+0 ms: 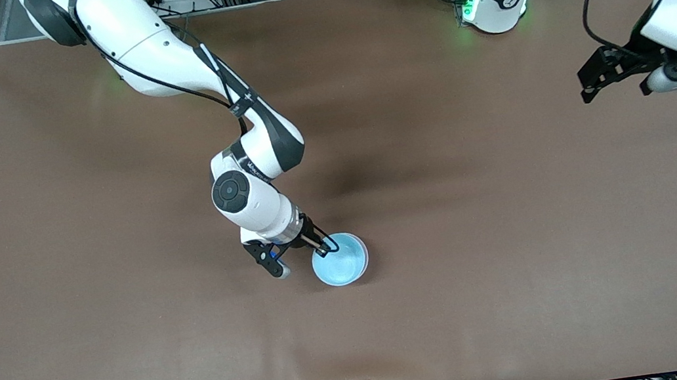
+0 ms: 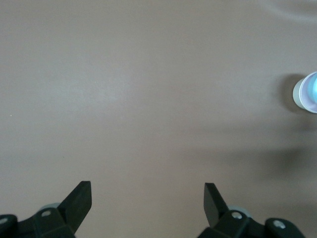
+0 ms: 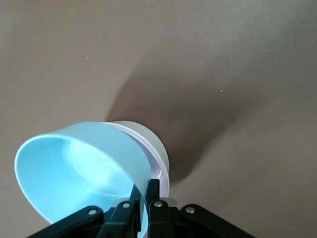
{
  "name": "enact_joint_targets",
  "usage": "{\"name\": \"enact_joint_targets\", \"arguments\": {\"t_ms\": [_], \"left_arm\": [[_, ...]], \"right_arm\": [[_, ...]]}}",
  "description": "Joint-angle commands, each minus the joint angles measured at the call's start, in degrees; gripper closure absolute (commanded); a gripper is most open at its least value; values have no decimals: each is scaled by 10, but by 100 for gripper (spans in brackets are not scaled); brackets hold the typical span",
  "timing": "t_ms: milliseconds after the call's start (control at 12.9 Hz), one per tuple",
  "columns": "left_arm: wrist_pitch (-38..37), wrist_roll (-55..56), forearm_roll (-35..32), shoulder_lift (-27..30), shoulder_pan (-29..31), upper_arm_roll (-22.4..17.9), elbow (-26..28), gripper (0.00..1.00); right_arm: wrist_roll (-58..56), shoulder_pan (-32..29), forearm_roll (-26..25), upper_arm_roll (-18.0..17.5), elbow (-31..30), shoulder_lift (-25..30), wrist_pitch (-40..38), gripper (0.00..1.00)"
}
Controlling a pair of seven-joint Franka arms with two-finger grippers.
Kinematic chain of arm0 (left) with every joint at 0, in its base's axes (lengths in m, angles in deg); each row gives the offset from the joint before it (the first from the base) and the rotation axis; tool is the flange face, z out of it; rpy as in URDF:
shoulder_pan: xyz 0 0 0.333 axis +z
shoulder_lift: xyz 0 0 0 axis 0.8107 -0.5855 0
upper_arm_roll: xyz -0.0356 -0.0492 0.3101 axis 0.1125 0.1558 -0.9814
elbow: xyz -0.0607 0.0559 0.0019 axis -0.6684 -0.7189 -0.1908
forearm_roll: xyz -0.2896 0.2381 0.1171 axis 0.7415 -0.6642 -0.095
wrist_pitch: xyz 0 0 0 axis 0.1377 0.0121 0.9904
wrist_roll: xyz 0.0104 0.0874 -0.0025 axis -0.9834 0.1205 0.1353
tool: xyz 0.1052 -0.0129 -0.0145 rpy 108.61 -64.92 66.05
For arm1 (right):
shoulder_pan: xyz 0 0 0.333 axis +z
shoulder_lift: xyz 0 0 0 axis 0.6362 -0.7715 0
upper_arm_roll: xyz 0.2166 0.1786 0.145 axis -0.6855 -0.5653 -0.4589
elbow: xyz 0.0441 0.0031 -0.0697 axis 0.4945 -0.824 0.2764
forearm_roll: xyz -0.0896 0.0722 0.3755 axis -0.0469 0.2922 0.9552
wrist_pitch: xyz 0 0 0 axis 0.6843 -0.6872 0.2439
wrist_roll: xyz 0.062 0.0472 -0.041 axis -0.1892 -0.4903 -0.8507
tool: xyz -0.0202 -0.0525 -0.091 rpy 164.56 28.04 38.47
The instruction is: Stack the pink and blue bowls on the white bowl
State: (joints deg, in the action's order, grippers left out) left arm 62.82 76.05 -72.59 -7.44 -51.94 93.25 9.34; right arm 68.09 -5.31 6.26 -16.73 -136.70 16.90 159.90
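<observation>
Pinched on the rim of the light sky-blue plastic bowl (image 3: 74, 173), the right gripper (image 1: 324, 246) sits at that bowl's edge toward the right arm's end of the table. Under the blue bowl, nested, show the pale pink bowl's rim (image 3: 157, 161) and the white plastic bowl's wall (image 3: 148, 136). By my reading the last stacking step is in hand; next the fingers should part and lift clear. Well apart, toward the left arm's end, the left gripper (image 1: 616, 71) waits, spread wide.
</observation>
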Motion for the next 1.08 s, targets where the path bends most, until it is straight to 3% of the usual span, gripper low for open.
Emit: {"name": "enact_joint_targets", "arguments": {"t_ms": [0,309,541,695,1005], "left_arm": [[-19,2,7,0,8,3,-28,0],[-31,0,9,-4,9,3,-36,0],[-32,3,8,-6,9,2,-36,0],[-32,4,8,-7,9,2,-36,0],[-32,6,8,-8,6,3,-36,0]], "right_arm": [[12,3,-16,2,22,-10,0,0],[9,-11,-17,2,17,13,-28,0],[-25,-45,-17,2,17,72,-133,0],[-110,-84,-16,2,4,121,-223,0],[-314,-169,-16,3,-140,255,-259,0]]}}
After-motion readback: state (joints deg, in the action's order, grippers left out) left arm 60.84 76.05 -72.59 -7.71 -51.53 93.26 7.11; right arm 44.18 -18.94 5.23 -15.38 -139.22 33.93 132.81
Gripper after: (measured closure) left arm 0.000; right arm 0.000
